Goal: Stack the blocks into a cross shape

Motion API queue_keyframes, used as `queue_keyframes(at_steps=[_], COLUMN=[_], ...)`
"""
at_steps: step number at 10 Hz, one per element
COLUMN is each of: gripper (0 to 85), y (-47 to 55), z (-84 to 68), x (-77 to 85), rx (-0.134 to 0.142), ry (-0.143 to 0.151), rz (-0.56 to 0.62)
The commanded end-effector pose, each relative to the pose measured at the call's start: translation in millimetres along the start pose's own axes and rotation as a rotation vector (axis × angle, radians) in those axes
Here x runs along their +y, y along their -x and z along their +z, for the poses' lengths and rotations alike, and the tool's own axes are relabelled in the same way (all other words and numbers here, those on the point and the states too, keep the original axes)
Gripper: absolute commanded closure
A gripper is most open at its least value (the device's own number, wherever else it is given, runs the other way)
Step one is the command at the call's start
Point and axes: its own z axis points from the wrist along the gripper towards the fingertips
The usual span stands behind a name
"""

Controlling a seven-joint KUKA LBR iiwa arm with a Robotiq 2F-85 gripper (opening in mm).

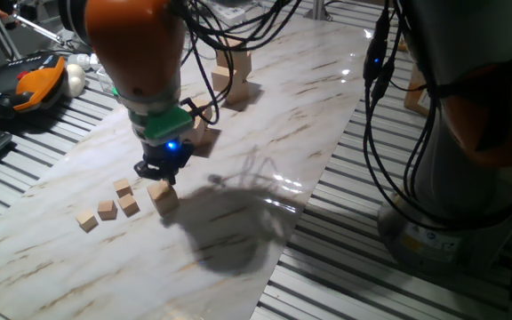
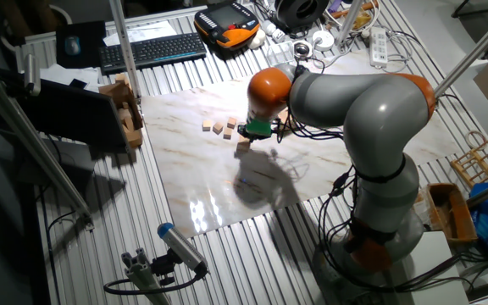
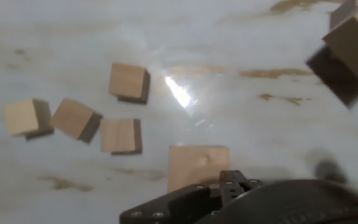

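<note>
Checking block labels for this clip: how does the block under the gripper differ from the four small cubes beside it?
The block is clearly wider than each small cube. It sits alone right below the gripper, while the small cubes lie clustered off to one side. All are plain light wood, resting on the marble tabletop.

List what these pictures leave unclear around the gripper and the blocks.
- Gripper: its body hides the fingertips in one fixed view; the hand view shows only its housing, but it is shut.
- Block under it: lower part hidden by the housing; contact unclear.
- Block at top right: cut by the frame edge, blurred.
- Small cubes: too small in the other fixed view.
</note>
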Motion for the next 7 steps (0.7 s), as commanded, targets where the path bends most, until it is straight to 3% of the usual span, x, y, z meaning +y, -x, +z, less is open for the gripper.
queue_keyframes(at_steps=[1, 3, 5, 6, 7], gripper=[85.0, 85.0, 85.0, 85.0, 85.0], y=[0.6, 2.0, -2.2, -1.6, 3.3], z=[0.7, 3.1, -1.4, -3.5, -7.9], x=[0.3, 2.3, 6.1, 5.8, 6.7], rx=[0.006, 0.020, 0.004, 0.012, 0.011], ry=[0.002, 0.026, 0.009, 0.027, 0.025], rz=[-0.010, -0.014, -0.010, -0.010, -0.009])
